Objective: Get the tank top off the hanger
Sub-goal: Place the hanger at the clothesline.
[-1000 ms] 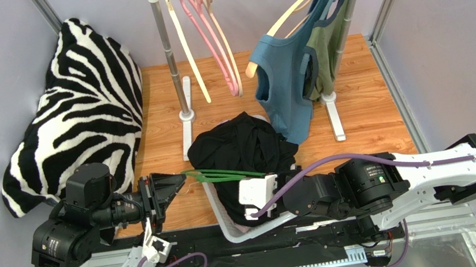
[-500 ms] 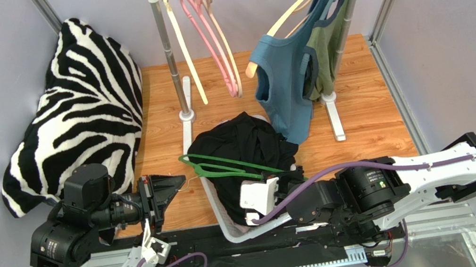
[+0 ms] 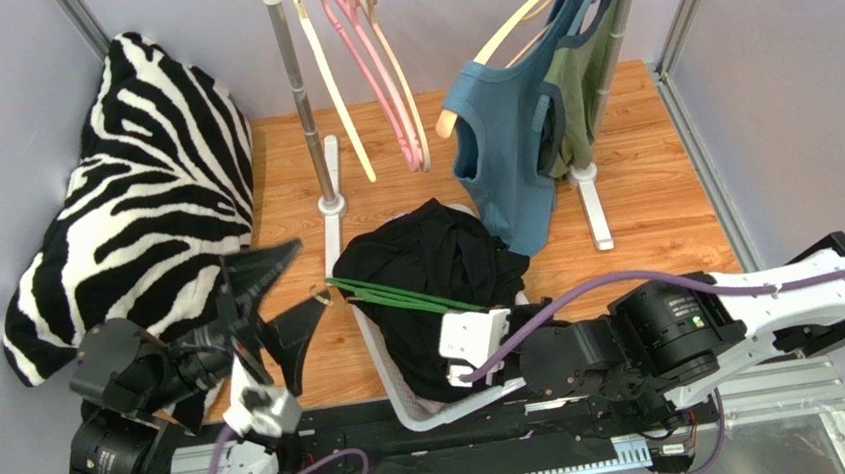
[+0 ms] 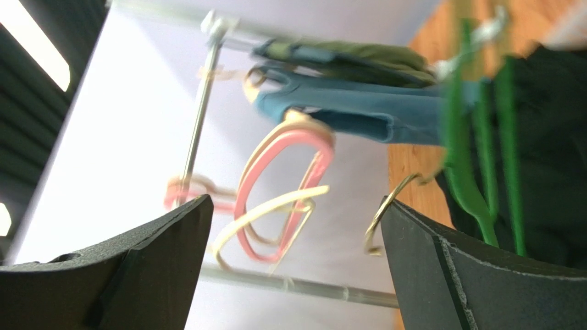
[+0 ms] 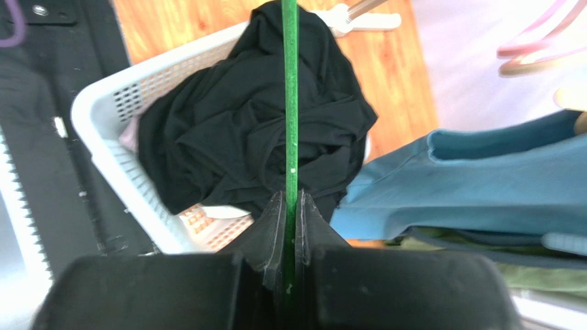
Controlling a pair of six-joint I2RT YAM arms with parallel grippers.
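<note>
A black tank top (image 3: 434, 258) lies bunched in a white basket (image 3: 378, 359). A green hanger (image 3: 402, 298) is held slanted in the air above it, its metal hook (image 3: 323, 296) pointing left. My right gripper (image 3: 517, 302) is shut on the hanger's right end; in the right wrist view the green bar (image 5: 290, 103) runs straight out from between the closed fingers (image 5: 274, 220) over the black cloth (image 5: 227, 130). My left gripper (image 3: 310, 274) stands wide open just left of the hook, holding nothing. In the left wrist view the hook (image 4: 386, 213) hangs by the right finger (image 4: 468, 275).
A clothes rack (image 3: 297, 92) stands at the back with empty pink and cream hangers (image 3: 382, 65), plus a blue tank top (image 3: 502, 142) and a green one (image 3: 584, 78) on hangers. A zebra cushion (image 3: 128, 195) leans against the left wall. Grey walls close both sides.
My left gripper let go of the hanger's hook, opened wide and swung upward. The hanger stayed up in the air above the black cloth, still held by the right gripper.
</note>
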